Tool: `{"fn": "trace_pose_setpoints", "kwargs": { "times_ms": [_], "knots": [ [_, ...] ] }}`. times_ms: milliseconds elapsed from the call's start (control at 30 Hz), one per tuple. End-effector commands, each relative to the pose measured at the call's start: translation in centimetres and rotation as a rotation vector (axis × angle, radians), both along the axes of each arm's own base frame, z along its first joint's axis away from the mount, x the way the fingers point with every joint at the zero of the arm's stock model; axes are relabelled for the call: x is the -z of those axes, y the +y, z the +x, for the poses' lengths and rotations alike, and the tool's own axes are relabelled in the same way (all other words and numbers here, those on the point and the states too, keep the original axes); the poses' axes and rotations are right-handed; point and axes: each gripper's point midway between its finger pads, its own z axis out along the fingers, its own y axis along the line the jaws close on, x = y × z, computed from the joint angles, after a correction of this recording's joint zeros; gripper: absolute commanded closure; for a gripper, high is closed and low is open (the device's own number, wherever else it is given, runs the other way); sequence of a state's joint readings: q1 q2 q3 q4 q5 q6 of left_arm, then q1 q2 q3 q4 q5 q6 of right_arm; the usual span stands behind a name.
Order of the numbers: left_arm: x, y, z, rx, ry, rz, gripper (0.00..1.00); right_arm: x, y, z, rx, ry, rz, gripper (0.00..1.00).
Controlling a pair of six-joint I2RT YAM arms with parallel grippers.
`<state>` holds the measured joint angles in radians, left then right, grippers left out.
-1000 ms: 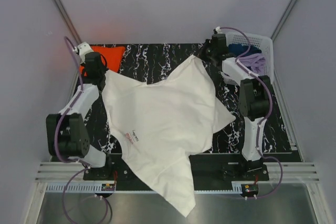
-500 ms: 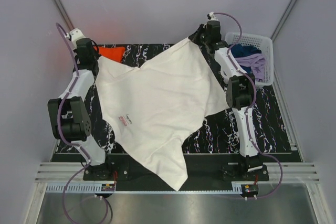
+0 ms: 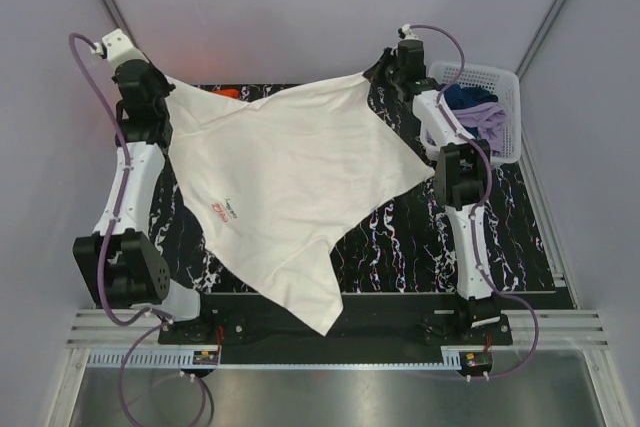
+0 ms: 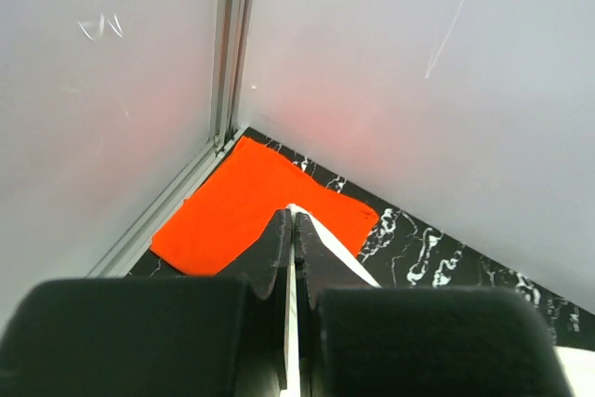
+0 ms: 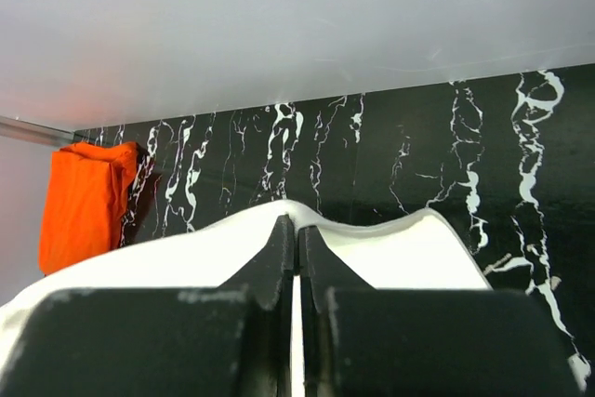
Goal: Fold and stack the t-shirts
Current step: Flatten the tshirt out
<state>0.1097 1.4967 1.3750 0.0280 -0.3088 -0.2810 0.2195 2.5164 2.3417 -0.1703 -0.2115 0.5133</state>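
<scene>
A large white t-shirt (image 3: 280, 177) with a small red print hangs stretched above the black marbled table, its lower end drooping past the near edge. My left gripper (image 3: 165, 87) is shut on its far-left corner; in the left wrist view the gripper (image 4: 293, 218) pinches a thin white cloth edge (image 4: 335, 253). My right gripper (image 3: 378, 72) is shut on the far-right corner, and the right wrist view shows its jaws (image 5: 297, 225) pinching the white t-shirt (image 5: 186, 258). An orange t-shirt (image 4: 251, 202) lies folded flat in the far-left table corner, also visible as orange cloth (image 5: 84, 202).
A white plastic basket (image 3: 505, 97) with blue and lilac clothes stands at the far right of the table. Grey walls (image 4: 418, 90) close in the back and sides. The black marbled table (image 3: 420, 237) shows at the right, beside the hanging shirt.
Both arms have carried the white t-shirt toward the back of the table, spreading its top edge wider. The left gripper moved far up and left; the shirt's tail rose from the front edge.
</scene>
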Motion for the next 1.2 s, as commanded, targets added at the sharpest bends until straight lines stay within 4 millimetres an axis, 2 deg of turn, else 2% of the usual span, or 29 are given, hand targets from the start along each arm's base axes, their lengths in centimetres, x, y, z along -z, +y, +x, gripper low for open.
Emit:
{"fn": "trace_pose_setpoints", "kwargs": {
  "times_ms": [0, 33, 67, 100, 133, 167, 200, 233, 267, 300, 333, 367, 400, 433, 467, 500, 533, 600, 633, 700, 733, 800, 833, 900, 933, 967, 1000, 1067, 1167],
  "knots": [
    [-7.9, -0.4, -3.1, 0.013, -0.176, 0.018, 1.00, -11.0, -1.1, -1.4, -0.005, -0.160, 0.028, 1.00],
    [-9.0, -0.7, -3.8, 0.023, -0.203, 0.018, 1.00, -11.8, -1.2, -1.9, -0.004, -0.164, 0.028, 1.00],
    [-11.6, -1.0, -5.7, 0.031, -0.263, 0.021, 1.00, -15.0, -1.4, -3.1, -0.005, -0.207, 0.034, 1.00],
    [-12.8, -1.4, -6.6, 0.044, -0.292, 0.016, 1.00, -15.1, -1.6, -3.9, -0.011, -0.203, 0.020, 1.00],
    [-14.3, -1.6, -8.0, 0.049, -0.326, 0.020, 1.00, -19.4, -2.0, -5.7, -0.011, -0.273, 0.024, 1.00],
    [-15.5, -2.0, -9.2, 0.061, -0.357, 0.023, 1.00, -20.8, -2.3, -6.7, -0.009, -0.296, 0.016, 1.00],
    [-18.1, -2.7, -12.1, 0.078, -0.428, 0.029, 1.00, -22.3, -2.8, -7.7, -0.004, -0.328, -0.005, 1.00],
    [-19.3, -3.0, -13.6, 0.088, -0.461, 0.034, 1.00, -22.5, -3.3, -8.7, 0.008, -0.329, -0.023, 1.00],
    [-20.5, -3.5, -15.1, 0.107, -0.492, 0.042, 1.00, -26.8, -4.0, -11.2, 0.013, -0.408, -0.024, 1.00],
    [-23.0, -4.0, -18.7, 0.113, -0.574, 0.052, 1.00, -27.3, -4.6, -12.3, 0.021, -0.424, -0.059, 1.00],
    [-24.0, -4.2, -20.3, 0.116, -0.611, 0.054, 1.00, -31.1, -5.4, -15.1, 0.034, -0.495, -0.058, 1.00],
    [-24.4, -4.5, -21.9, 0.123, -0.620, 0.054, 1.00, -32.4, -6.1, -16.3, 0.049, -0.529, -0.077, 1.00],
    [-25.7, -4.7, -23.9, 0.123, -0.661, 0.058, 1.00, -32.7, -6.6, -17.3, 0.069, -0.533, -0.089, 1.00],
    [-27.4, -5.2, -27.0, 0.129, -0.722, 0.068, 1.00, -35.8, -7.4, -20.1, 0.084, -0.600, -0.085, 1.00],
    [-27.7, -5.4, -28.3, 0.133, -0.726, 0.071, 1.00, -36.8, -8.0, -21.3, 0.096, -0.621, -0.093, 1.00],
    [-29.5, -5.8, -30.7, 0.137, -0.773, 0.092, 1.00, -37.3, -8.5, -22.3, 0.110, -0.636, -0.111, 1.00],
    [-30.5, -6.1, -32.8, 0.140, -0.809, 0.105, 1.00, -39.6, -9.2, -24.9, 0.123, -0.685, -0.109, 1.00],
    [-31.7, -6.4, -35.4, 0.142, -0.831, 0.129, 1.00, -40.4, -10.3, -27.0, 0.157, -0.703, -0.124, 1.00],
    [-33.3, -6.9, -37.9, 0.148, -0.885, 0.150, 1.00, -42.5, -11.0, -30.0, 0.170, -0.761, -0.117, 1.00],
    [-34.6, -7.1, -40.7, 0.141, -0.915, 0.180, 1.00, -43.6, -11.9, -32.5, 0.189, -0.795, -0.130, 1.00],
    [-36.1, -7.4, -43.4, 0.134, -0.970, 0.200, 1.00, -44.5, -12.5, -34.8, 0.197, -0.817, -0.132, 1.00],
    [-37.0, -7.0, -46.0, 0.101, -1.007, 0.225, 1.00, -44.9, -12.5, -36.8, 0.173, -0.846, -0.147, 1.00],
    [-37.4, -6.9, -47.3, 0.097, -1.032, 0.223, 1.00, -45.9, -12.7, -39.0, 0.166, -0.883, -0.143, 1.00],
    [-38.6, -6.5, -51.0, 0.066, -1.109, 0.239, 1.00, -45.9, -12.3, -40.7, 0.123, -0.896, -0.147, 1.00],
    [-38.8, -6.3, -52.1, 0.068, -1.136, 0.235, 1.00, -46.5, -12.5, -42.3, 0.117, -0.923, -0.141, 1.00],
    [-39.3, -6.1, -53.5, 0.056, -1.175, 0.234, 1.00, -46.8, -12.5, -43.0, 0.112, -0.935, -0.135, 1.00],
    [-39.4, -6.0, -54.3, 0.053, -1.196, 0.237, 1.00, -46.8, -12.4, -43.6, 0.100, -0.945, -0.134, 1.00],
    [-39.8, -5.9, -54.8, 0.062, -1.224, 0.233, 1.00, -47.2, -12.5, -44.4, 0.102, -0.958, -0.123, 1.00],
    [-39.6, -5.9, -51.7, 0.080, -1.171, 0.228, 1.00, -46.5, -12.2, -42.9, 0.100, -0.941, -0.114, 1.00]
  ]
}}
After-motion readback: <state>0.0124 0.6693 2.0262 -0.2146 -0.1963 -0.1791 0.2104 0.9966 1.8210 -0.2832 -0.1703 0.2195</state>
